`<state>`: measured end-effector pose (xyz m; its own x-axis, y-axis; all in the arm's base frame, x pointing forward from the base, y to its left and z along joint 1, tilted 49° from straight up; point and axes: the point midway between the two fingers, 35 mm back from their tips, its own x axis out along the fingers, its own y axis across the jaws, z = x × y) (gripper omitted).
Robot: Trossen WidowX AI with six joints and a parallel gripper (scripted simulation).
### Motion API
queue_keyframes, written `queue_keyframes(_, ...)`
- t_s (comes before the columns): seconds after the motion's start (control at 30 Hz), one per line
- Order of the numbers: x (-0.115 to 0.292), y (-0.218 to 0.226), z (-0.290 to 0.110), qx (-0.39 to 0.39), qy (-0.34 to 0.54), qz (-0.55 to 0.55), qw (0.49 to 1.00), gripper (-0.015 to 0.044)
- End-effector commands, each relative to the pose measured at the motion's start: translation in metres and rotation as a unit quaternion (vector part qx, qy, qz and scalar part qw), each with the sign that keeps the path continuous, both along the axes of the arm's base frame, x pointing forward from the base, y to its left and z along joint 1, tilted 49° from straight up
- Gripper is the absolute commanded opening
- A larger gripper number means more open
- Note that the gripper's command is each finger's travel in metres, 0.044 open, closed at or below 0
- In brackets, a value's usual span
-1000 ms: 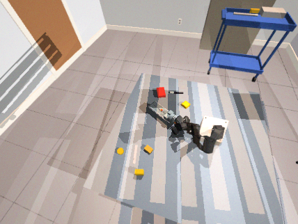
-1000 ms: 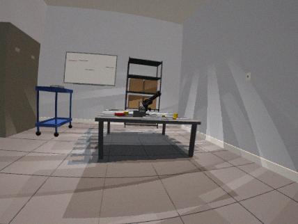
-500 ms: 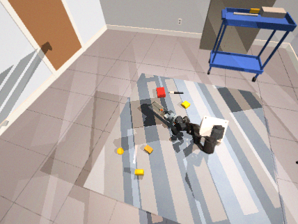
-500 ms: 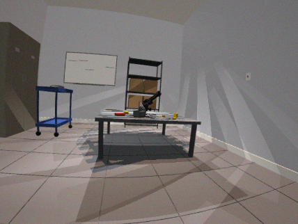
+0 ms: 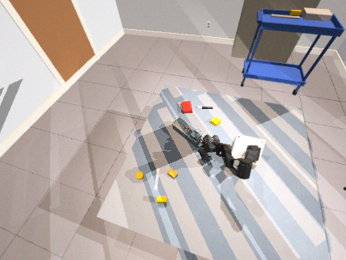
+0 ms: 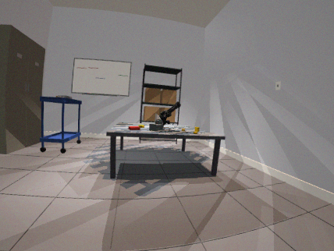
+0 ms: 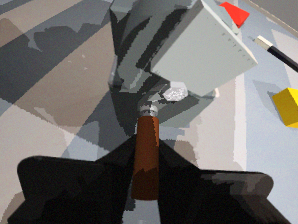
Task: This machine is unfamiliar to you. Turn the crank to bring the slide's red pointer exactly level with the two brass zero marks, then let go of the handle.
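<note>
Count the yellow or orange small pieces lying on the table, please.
4. One yellow block lies near the red block. Three sit on the opposite side: an orange disc, an orange block and a yellow block. The arm may hide more.

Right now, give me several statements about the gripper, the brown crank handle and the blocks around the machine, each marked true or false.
1. The black parallel-jaw gripper is shut on the brown cylindrical crank handle. True.
2. The flat red block lies on the blue cart. False: it lies on the striped table top beside the grey machine.
3. A black-and-white marker lies near the red block. True.
4. The gripper hangs open above the handle. False: it grips it.
</note>
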<state>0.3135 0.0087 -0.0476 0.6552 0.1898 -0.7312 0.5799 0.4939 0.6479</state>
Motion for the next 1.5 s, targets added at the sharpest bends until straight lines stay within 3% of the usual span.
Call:
queue_keyframes(0.0, 0.0041, 0.0014, 0.0082, 0.003, -0.012, 0.002, 1.000, 0.0000)
queue_keyframes(1.47, 0.0054, -0.0017, 0.0159, 0.003, -0.012, 0.002, 1.000, 0.0000)
